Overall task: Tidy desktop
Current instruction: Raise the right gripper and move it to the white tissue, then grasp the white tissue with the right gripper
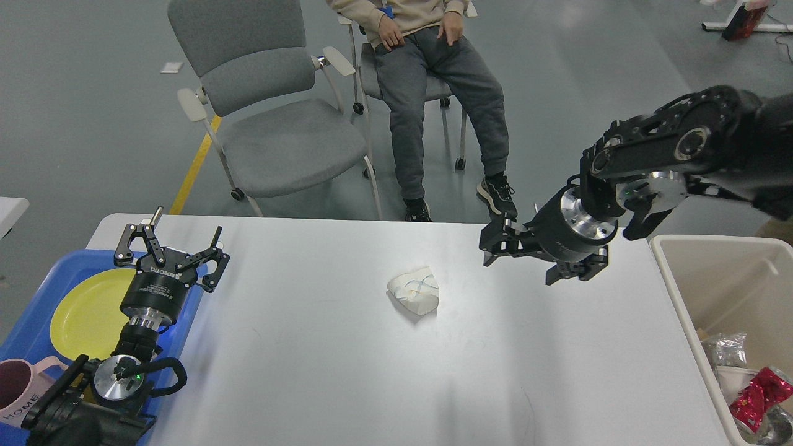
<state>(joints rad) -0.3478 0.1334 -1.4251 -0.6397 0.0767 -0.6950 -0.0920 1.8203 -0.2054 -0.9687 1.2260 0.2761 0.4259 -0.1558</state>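
The desktop [372, 371] is a wide white tabletop. A crumpled white paper ball with faint blue marks [414, 291] lies near its middle. My right gripper [517, 265] hovers above the table's far right part, to the right of the paper and apart from it; it is open and holds nothing. My left gripper [173, 243] stands open and empty at the table's left edge, over the rim of the blue tray [25, 337].
The blue tray carries a yellow plate [87, 316] and a pink mug [15, 387]. A beige bin [731, 279] at the right edge holds wrappers, one of them red [759, 393]. Behind the table stand a grey chair [272, 124] and a seated person [433, 93].
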